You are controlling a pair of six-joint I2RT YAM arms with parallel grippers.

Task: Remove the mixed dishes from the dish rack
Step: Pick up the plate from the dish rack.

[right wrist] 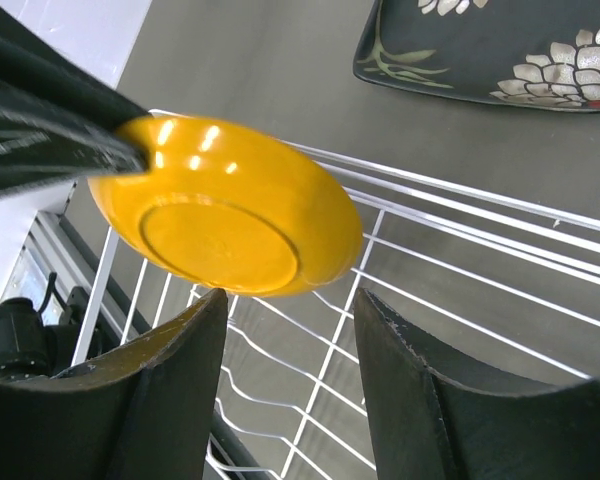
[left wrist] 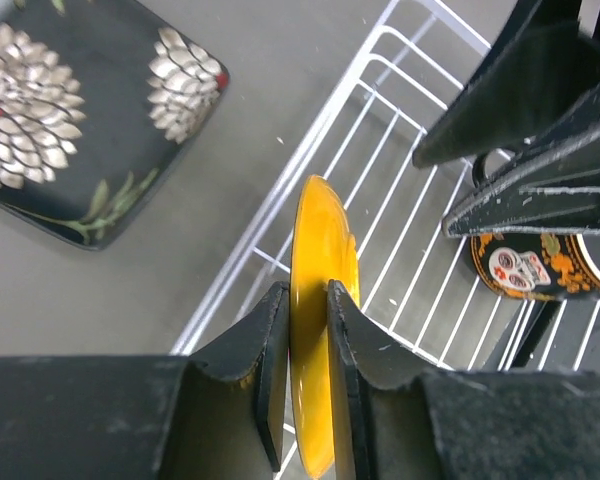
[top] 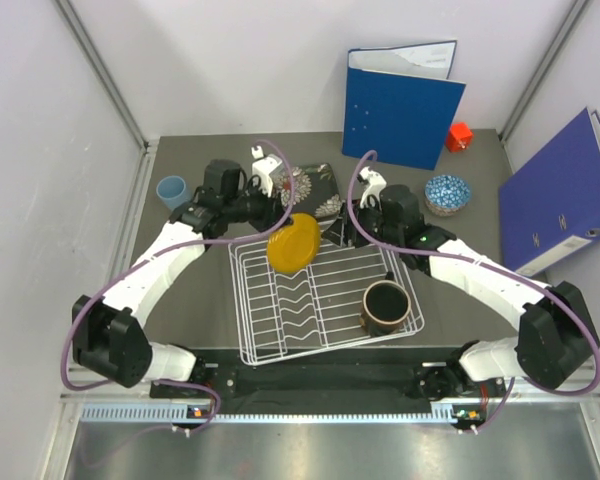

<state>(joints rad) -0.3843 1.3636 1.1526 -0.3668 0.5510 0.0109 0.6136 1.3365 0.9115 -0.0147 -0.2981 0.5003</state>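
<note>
Grey table [top: 185, 300], left gripper [left wrist: 306, 288] pinching yellow dish [left wrist: 325, 225] over dish rack [top: 280, 330], right gripper [right wrist: 290, 296] spread just beside it

The yellow dish [top: 293, 243] hangs over the far-left corner of the dish rack [top: 280, 315], pinched by its rim in the left gripper [left wrist: 305, 292]; the right gripper [right wrist: 290, 300], jaws apart, stands just beside it, so both arms crowd the rack's far edge; the black plate [top: 315, 185] lies flat on the table just beyond that edge, in the way of a straight path outward; the mug [top: 384, 306] fills the near-right corner; the rack's middle and near-left wires are bare; open tabletop shows on the left near the blue cup [top: 172, 191] and on the right near the speckled bowl [top: 447, 193].
</note>
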